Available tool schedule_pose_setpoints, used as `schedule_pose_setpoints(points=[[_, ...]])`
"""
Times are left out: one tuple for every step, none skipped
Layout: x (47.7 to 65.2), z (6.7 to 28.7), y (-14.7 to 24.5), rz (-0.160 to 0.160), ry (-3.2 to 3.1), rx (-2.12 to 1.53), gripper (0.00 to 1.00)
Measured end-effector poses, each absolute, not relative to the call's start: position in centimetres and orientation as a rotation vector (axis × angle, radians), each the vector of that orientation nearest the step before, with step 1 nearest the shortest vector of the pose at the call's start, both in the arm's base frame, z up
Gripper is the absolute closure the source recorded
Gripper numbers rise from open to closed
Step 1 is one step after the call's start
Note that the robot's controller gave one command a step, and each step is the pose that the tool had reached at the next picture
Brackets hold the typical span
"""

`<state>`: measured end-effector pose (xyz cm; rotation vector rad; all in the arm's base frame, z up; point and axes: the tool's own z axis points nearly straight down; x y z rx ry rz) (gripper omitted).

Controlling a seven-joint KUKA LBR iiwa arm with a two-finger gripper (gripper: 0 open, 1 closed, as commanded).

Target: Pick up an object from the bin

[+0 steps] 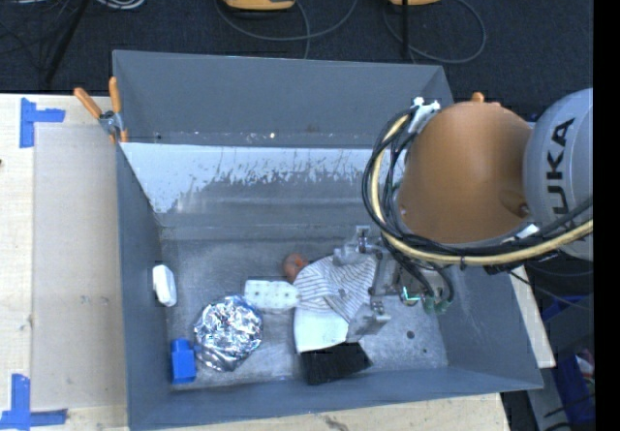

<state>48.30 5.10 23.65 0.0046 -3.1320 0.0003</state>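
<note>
My gripper (pixel 366 286) hangs low in the bin's right half, under the arm's orange cover. Its two metal fingers stand apart, one at the upper edge (pixel 353 252) and one at the lower right edge (pixel 374 319) of a grey-and-white striped cloth (pixel 331 286). The gripper is open, and the cloth lies crumpled on the bin floor between and left of the fingers. A white flat piece (pixel 318 330) sticks out below the cloth. A black soft thing (pixel 334 362) lies just in front of that.
Left of the cloth lie a white studded block (pixel 271 295) and a small brown-orange ball (pixel 294 266). Further left are a crumpled foil ball (pixel 229 332), a blue block (pixel 182 359) and a small white capsule (pixel 164 285).
</note>
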Motion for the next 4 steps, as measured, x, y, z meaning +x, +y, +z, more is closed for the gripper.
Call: schedule_pose_setpoints(points=[[48.4,23.9,5.1,0.0,-3.136,0.004,0.0],[48.1,24.7,2.4,-0.001,-3.141,0.045,0.0],[48.8,21.0,2.1,0.001,-3.15,0.003,0.0],[48.7,9.1,3.2,0.002,-3.119,0.024,1.0]])
